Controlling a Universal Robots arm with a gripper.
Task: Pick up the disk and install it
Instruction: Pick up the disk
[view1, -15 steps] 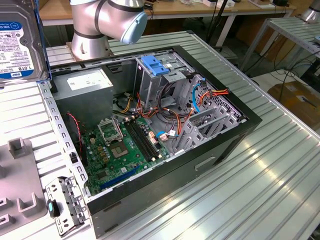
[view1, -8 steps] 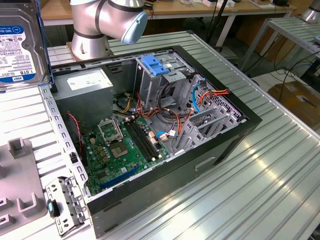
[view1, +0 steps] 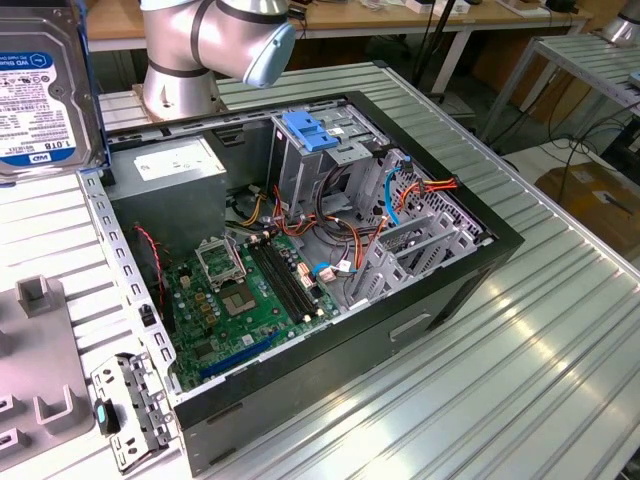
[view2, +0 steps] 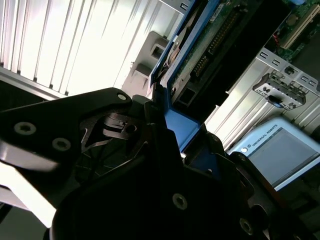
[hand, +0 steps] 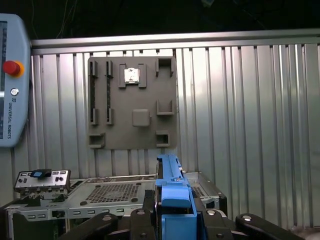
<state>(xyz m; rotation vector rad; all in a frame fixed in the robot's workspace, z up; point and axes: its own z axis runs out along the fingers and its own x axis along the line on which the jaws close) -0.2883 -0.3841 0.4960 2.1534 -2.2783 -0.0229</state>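
In the exterior view, the disk (view1: 42, 90) hangs label-out above the tabletop (view1: 520, 380), at ten o'clock from the open case (view1: 450, 290), with a blue rail along its edge. The arm (view1: 210, 40) rises at the case's twelve o'clock. Inside the case, a cage with a blue latch (view1: 310, 130) stands toward twelve, and the motherboard (view1: 250, 290) lies toward seven. Orange and blue cables (view1: 400, 195) are strung across near two. A grey fixture plate (view1: 40, 350) sits at nine and a small bracket (view1: 125, 410) at eight. Ribbed tabletop runs wide from three to six.

The second wrist view shows the disk's (view2: 205, 50) circuit-board side. The dark gripper (view2: 177, 127) is clamped on its blue rails, with a teach pendant (view2: 280, 150) and the bracket (view2: 280, 90) beyond.

In the first wrist view, the gripper (hand: 172, 212) holds the disk (hand: 172, 185) edge-on over the case (hand: 115, 192). The fixture plate (hand: 132, 110) and pendant (hand: 10, 80) lie behind, well apart from the disk.
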